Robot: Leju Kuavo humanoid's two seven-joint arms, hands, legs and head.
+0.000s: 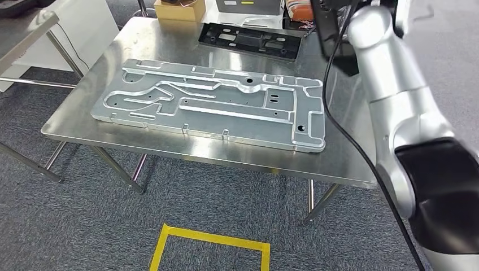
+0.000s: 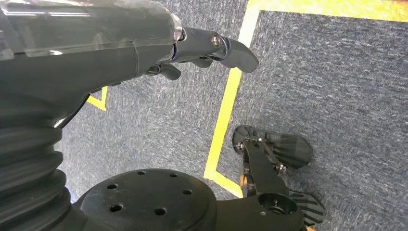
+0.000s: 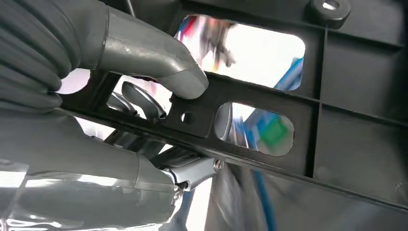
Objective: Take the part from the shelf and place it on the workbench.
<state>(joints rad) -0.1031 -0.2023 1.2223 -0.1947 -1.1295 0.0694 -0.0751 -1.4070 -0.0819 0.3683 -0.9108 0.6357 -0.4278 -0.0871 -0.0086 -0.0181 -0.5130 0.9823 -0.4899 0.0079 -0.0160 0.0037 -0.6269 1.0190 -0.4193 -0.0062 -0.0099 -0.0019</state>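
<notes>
The black plastic part [image 3: 298, 144] runs past the right wrist picture's edges, so its full outline cannot be told, and what lies behind its openings is a colourful blur. The right hand [image 3: 144, 96] gripping it has its darker fingers [image 3: 139, 101] partly hidden behind the frame. In the head view, the picture's top edge cuts off the cardboard box [image 1: 179, 8] at the tabletop's [image 1: 248, 152] far side.
</notes>
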